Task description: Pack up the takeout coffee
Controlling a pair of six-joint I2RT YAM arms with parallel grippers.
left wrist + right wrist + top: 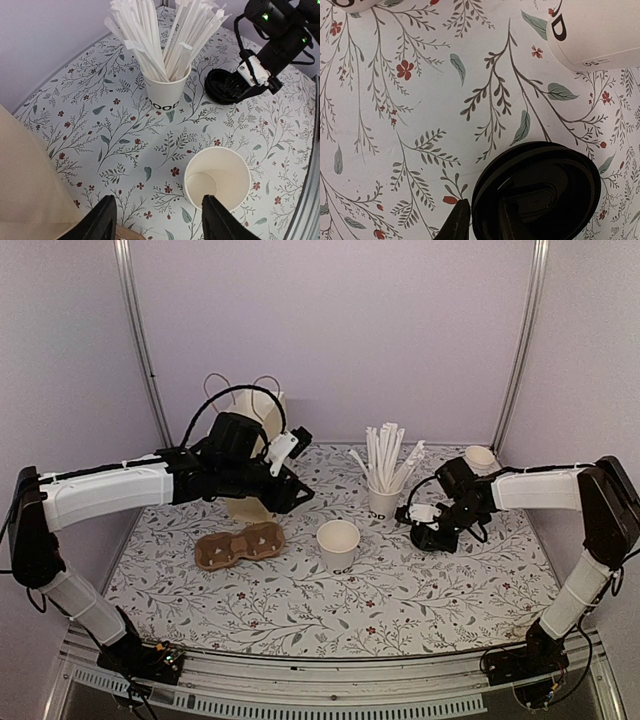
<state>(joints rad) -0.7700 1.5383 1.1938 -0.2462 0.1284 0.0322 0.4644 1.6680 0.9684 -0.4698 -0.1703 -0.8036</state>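
Observation:
The takeout coffee cup (pixel 338 545) stands open in the middle of the table, white with dark lettering and no lid on it; it looks empty in the left wrist view (pixel 217 180). Its black round lid (pixel 432 537) is to the right of it, lying on the table. My right gripper (pixel 425 530) is closing on the lid's rim (pixel 535 195), one finger inside and one outside. My left gripper (pixel 295 495) is open and empty, hovering left of and above the cup, in front of the paper bag (pixel 255 415).
A white cup full of long white straws (pixel 383 502) stands behind the coffee cup, close to the lid. A brown cardboard cup carrier (pixel 240 545) lies left of the cup. A stack of cups (pixel 480 458) stands at the back right.

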